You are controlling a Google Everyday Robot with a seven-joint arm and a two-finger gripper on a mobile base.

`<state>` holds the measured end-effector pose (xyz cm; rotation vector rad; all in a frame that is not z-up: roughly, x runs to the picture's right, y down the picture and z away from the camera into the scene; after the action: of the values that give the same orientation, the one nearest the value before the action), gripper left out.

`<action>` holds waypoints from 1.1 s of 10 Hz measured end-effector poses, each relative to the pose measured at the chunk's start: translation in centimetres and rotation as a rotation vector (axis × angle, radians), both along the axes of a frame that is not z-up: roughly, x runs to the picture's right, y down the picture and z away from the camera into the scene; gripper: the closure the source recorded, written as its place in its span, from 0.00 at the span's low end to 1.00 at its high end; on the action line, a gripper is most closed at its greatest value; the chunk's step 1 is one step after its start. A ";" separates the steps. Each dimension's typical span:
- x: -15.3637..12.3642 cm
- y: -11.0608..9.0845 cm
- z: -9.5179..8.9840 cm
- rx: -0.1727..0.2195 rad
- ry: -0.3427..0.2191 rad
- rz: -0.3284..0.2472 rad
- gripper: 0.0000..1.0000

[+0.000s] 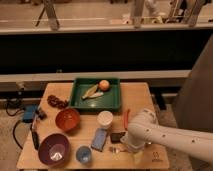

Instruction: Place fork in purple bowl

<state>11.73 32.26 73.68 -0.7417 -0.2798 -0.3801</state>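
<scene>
- now, nearest the viewer, my pincer [125,148] hangs low over the front of the wooden table [137,97], at the end of a white arm reaching in from the right. it is tucked under the arm, so i cannot tell whether it is open or closed.
- just left of it lies the fork [115,149], a small slim silver glint flat on the table. i cannot tell whether the pincer touches it.
- at the front left sits the purple bowl [53,149], wide and round, paler and glossy inside, with no fork in it. a small blue cup [83,154] stands between bowl and fork.
- my judgement: the task is barely begun. the grasp, the carry leftward and the drop are all left.
- slightly further back, a black block [118,136] sits just behind the fork.
- farthest back is a green tray [97,102].
</scene>
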 end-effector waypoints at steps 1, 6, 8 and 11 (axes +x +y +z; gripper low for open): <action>-0.2 0.1 0.2 -0.003 -0.002 0.001 0.20; -0.3 0.4 0.5 -0.013 -0.005 0.003 0.20; -0.1 0.1 0.1 0.000 -0.010 0.013 0.20; 1.3 -1.0 -1.6 0.035 -0.009 0.041 0.20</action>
<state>13.05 31.22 72.09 -0.6989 -0.2960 -0.3484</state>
